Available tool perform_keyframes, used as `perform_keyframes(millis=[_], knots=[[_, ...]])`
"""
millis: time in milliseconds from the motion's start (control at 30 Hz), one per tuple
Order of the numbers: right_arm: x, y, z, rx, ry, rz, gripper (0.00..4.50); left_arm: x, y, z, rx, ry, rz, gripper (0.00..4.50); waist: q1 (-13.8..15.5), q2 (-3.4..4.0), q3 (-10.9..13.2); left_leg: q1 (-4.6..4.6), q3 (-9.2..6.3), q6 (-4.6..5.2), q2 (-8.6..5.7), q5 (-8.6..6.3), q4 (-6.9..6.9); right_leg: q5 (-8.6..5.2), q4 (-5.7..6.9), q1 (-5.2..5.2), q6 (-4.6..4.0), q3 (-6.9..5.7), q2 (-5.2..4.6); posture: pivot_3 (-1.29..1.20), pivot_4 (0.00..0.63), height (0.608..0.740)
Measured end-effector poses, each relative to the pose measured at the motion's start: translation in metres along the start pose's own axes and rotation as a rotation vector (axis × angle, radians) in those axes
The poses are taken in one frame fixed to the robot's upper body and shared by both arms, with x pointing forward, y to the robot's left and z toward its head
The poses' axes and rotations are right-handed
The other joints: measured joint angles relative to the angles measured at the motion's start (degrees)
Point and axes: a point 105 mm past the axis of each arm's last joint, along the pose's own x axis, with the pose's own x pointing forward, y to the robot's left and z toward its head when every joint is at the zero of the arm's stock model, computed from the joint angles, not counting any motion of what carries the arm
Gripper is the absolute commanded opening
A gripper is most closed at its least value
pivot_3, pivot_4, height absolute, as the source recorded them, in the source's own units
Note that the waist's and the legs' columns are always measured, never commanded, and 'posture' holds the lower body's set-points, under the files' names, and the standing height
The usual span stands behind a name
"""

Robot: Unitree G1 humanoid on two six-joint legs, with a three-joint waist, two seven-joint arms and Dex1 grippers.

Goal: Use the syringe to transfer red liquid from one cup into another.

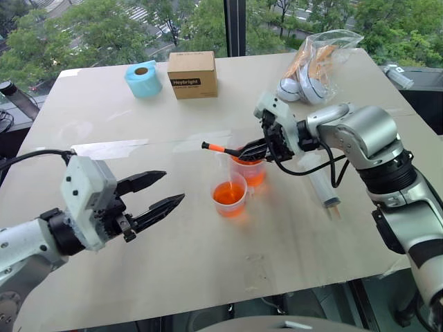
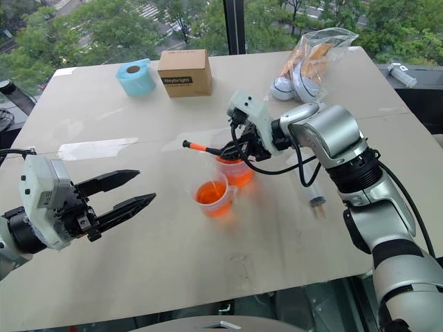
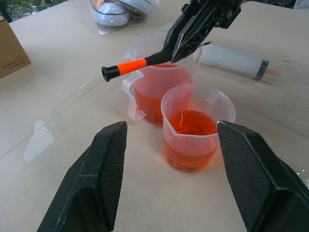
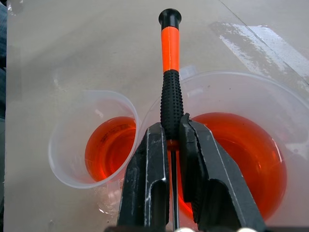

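A: What is the right pincer point(image 4: 173, 145) doing over the cups?

B: It is clamping the black grip of the screwdriver point(image 1: 223, 148), its two fingers closed on the handle, with the orange band and black cap sticking out past them. The tool is hanging just above the rim of the taller cup point(image 3: 164, 92). The left pincer point(image 1: 158, 191) is standing open and empty, near the cups but apart from them.

A: And the syringe?

B: The syringe point(image 1: 321, 182) is lying flat on the tabletop point(image 1: 208, 263), just beside the cups, under the right forearm. Nothing is touching it.

A: So how should this step go?

B: I am judging that the screwdriver is being taken out of the way. It is worth lifting it straight clear of the rim before swinging it aside, keeping the shaft from knocking either light beaker, then setting it down well apart from the syringe so that grasp is unobstructed.

A: What are the cups holding?

B: Both are holding red liquid point(image 4: 108, 145). The shorter handled cup point(image 3: 195, 130) is sitting nearer the robot, roughly half full; the taller one behind it is showing a broad orange-red pool. They are standing almost touching, so a bump to one is likely to be spilling the other.
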Motion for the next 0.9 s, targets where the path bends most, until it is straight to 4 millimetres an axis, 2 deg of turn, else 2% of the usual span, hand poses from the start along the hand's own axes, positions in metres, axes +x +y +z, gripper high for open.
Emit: perform_keyframes(millis=[100,167,300,367,467,533,600,667,767,833,900], knots=[[-0.003,-0.001,-0.001,0.0,0.002,-0.003,0.06,0.0,0.0,0.001,0.003,-0.004,0.0,2.99,0.0,0.01,0.0,-0.01,0.0,0.0,0.0,0.0,-0.01,0.0,-0.02,0.0,0.0,0.0,-0.01,0.0,0.15,0.74],[-0.012,-0.004,-0.003,0.0,0.011,-0.016,0.06,0.001,0.001,0.003,0.008,-0.014,0.0,2.99,0.21,0.01,0.01,-0.02,0.0,0.0,0.0,0.0,-0.01,0.0,-0.05,-0.01,0.0,-0.01,-0.02,0.0,0.15,0.74],[-0.041,-0.009,0.005,-0.011,-0.009,-0.057,0.06,0.004,0.0,0.006,0.013,-0.028,-0.008,2.99,0.16,0.02,0.02,-0.07,0.0,0.01,0.0,0.0,-0.04,0.0,-0.07,-0.06,0.0,0.0,-0.03,0.0,0.15,0.74],[-0.064,-0.009,0.01,-0.006,-0.028,-0.085,0.06,0.007,-0.001,0.011,0.016,-0.051,-0.021,2.99,0.35,0.01,0.02,-0.16,-0.02,0.01,0.0,0.0,-0.04,0.0,-0.07,-0.14,0.0,-0.01,-0.04,0.0,0.15,0.74],[-0.096,-0.016,0.007,0.032,-0.045,-0.169,0.06,0.013,0.0,0.028,0.044,-0.12,-0.04,2.99,0.47,0.0,0.01,-0.37,-0.05,0.01,-0.01,-0.01,-0.01,0.0,-0.11,-0.28,0.0,-0.04,-0.07,0.0,0.15,0.74],[-0.119,-0.03,-0.009,0.074,-0.034,-0.287,0.06,0.019,-0.002,0.035,0.068,-0.133,-0.067,2.99,0.56,-0.1,-0.05,-0.4,-0.06,0.01,-0.02,-0.01,0.0,0.0,-0.15,-0.27,0.0,-0.06,-0.08,0.0,0.15,0.74],[-0.141,-0.049,-0.038,0.159,-0.002,-0.424,0.06,0.026,-0.005,0.037,0.064,-0.137,-0.104,2.99,0.42,-0.11,-0.06,-0.47,-0.02,0.02,-0.04,0.0,0.02,0.01,-0.19,-0.29,0.01,-0.03,-0.08,0.0,0.15,0.74],[-0.162,-0.067,-0.085,0.261,0.057,-0.581,0.06,0.038,-0.006,0.05,0.073,-0.192,-0.151,2.99,0.66,-0.11,-0.06,-0.62,-0.03,0.02,-0.04,0.01,0.08,0.01,-0.12,-0.43,0.02,-0.05,-0.04,0.0,0.15,0.74],[-0.176,-0.076,-0.125,0.31,0.09,-0.685,0.06,0.052,-0.01,0.061,0.076,-0.229,-0.221,2.99,0.33,-0.07,-0.04,-0.73,0.12,0.02,-0.04,0.04,0.11,0.02,0.08,-0.64,0.04,0.08,0.06,0.0,0.15,0.74],[-0.183,-0.079,-0.138,0.297,0.108,-0.73,0.06,0.058,-0.011,0.064,0.063,-0.235,-0.252,2.99,0.01,-0.05,-0.02,-0.71,0.21,0.0,-0.01,0.05,0.11,0.02,0.11,-0.69,0.05,0.16,0.15,0.0,0.15,0.74],[-0.191,-0.081,-0.149,0.278,0.121,-0.779,0.91,0.064,-0.01,0.064,0.054,-0.224,-0.273,2.99,-0.08,-0.05,-0.02,-0.69,0.24,-0.01,0.02,0.06,0.11,0.02,0.13,-0.71,0.06,0.18,0.25,0.0,0.15,0.74]])
